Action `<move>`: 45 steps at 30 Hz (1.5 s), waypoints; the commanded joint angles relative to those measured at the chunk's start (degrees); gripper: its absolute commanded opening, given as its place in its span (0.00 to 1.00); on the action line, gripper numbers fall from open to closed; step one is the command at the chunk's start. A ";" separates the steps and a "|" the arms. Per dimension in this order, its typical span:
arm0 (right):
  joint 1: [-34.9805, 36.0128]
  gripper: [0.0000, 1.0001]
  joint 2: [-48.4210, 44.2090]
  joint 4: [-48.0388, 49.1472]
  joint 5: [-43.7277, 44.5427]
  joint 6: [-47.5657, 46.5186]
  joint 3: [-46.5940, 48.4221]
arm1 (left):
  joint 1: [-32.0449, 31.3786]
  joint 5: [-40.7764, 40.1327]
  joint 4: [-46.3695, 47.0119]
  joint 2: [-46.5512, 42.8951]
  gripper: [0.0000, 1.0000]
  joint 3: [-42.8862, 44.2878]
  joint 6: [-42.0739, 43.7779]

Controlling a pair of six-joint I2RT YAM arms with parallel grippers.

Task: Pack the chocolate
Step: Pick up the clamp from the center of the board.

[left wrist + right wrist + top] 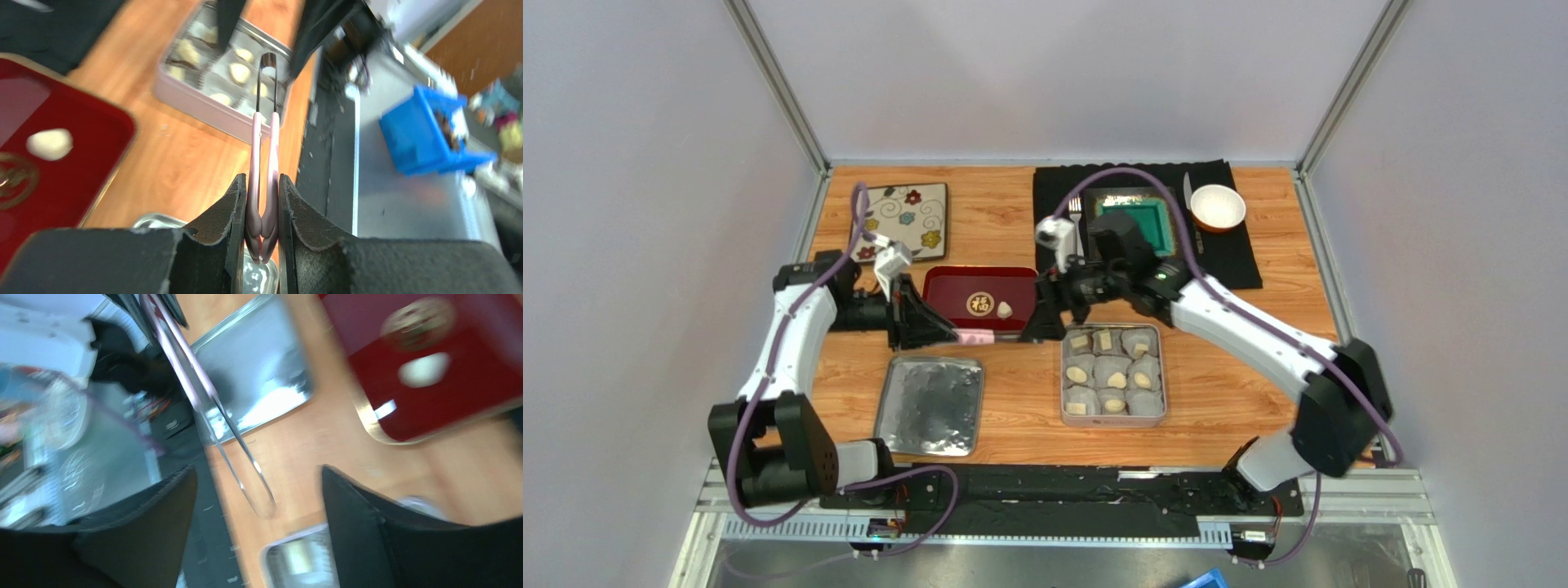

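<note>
Pink-tipped metal tongs [264, 153] are clamped at their tips in my left gripper [263, 196], which is shut on them. They reach toward the tin [1064, 374], which has several pieces of chocolate [1078, 375] in white paper cups. One cream chocolate [1005, 309] lies on the red tray [946, 288]; the left wrist view also catches this chocolate [49, 144]. My right gripper [259, 471] stands open at the tongs' joined end, touching nothing. Seen from above, the right gripper [1044, 321] hangs between tray and tin.
The silver lid [930, 404] lies in front of the tray. A flowered plate [903, 221] sits at the back left. A black mat [1247, 245] at the back right carries a green box [1133, 221], a fork [1075, 218] and a bowl [1217, 206].
</note>
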 commanded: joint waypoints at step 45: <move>5.47 0.62 6.20 102.68 12.76 43.37 -30.09 | 8.89 22.36 -7.25 4.67 0.00 13.18 -13.99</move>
